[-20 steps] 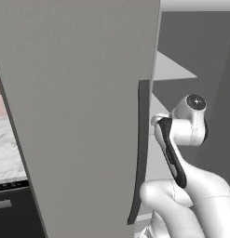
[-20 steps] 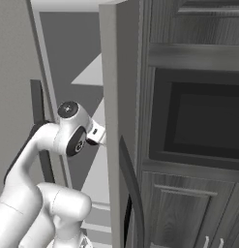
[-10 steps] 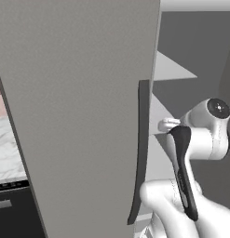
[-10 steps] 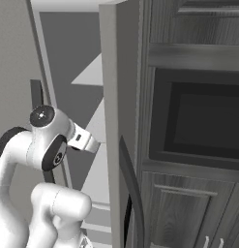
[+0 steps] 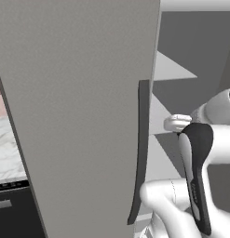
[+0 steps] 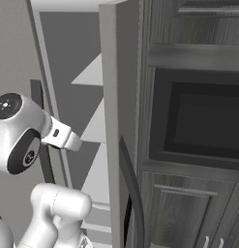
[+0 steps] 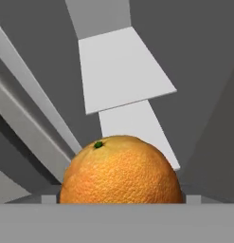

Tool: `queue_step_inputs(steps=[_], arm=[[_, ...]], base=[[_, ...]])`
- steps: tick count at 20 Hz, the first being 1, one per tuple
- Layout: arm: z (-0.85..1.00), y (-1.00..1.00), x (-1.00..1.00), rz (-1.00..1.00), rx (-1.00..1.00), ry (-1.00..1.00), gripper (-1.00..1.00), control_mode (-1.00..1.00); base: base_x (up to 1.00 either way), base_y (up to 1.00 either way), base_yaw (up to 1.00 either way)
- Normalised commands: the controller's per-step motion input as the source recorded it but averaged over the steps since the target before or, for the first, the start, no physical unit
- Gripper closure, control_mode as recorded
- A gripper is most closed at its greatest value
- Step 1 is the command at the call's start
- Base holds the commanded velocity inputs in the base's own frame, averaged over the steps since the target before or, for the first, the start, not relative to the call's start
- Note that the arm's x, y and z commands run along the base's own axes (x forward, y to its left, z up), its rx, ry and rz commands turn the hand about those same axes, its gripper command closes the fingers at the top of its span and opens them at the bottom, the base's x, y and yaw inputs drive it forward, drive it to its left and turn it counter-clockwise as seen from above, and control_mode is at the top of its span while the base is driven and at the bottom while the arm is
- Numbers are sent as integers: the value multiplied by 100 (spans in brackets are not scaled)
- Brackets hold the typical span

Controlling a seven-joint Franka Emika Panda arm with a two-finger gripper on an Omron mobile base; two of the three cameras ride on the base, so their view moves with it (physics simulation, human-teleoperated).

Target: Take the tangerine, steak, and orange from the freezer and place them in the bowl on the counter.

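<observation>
Orange (image 7: 120,170) sits big and close in front of the hand cam, green stem nub up and a bit left, in front of the open freezer w/ pale shelves (image 7: 123,69) stepping away behind it. Can't tell from here how firmly it sits between the fingers; fingertips themselves show only as small grey tabs either side. Going by how wide the hand stands, either it's spread apart or it's wrapped round this fat fruit. I read it as holding the orange, but that's a judgement, not certain.

From the base views the freezer door (image 5: 79,116) hangs open w/ its long dark handle (image 5: 140,148) at the edge, arm drawing back out of the cavity past it. Dark wood cabinets (image 6: 198,121) w/ a built-in oven stand just beside. Strip of marble counter (image 5: 7,148) shows far left.

To do this step well: keep the fruit centred, squeeze across its widest part, come out straight and level so it doesn't clip shelf or door edge, no fast wrist rolls since round skin slips. Tangerine, steak, bowl: can't place them from here.
</observation>
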Motion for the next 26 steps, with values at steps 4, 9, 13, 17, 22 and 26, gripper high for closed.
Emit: queue_step_inputs(steps=[4, 9, 13, 17, 22, 26], arm=[[41, 29, -60, 1, -1, 0, 100, -100], [7, 17, -35, 8, 0, 1, 100, -100], [0, 0, -7, 3, 0, 0, 100, 100], [0, 0, 0, 0, 0, 0, 100, 100], [0, 0, 0, 0, 0, 0, 100, 100], [0, 0, 0, 0, 0, 0, 100, 100]], base=[[0, 0, 0], [0, 0, 0], [0, 0, 0], [-46, 1, 1], [-100, 25, 0], [-56, 96, 3]])
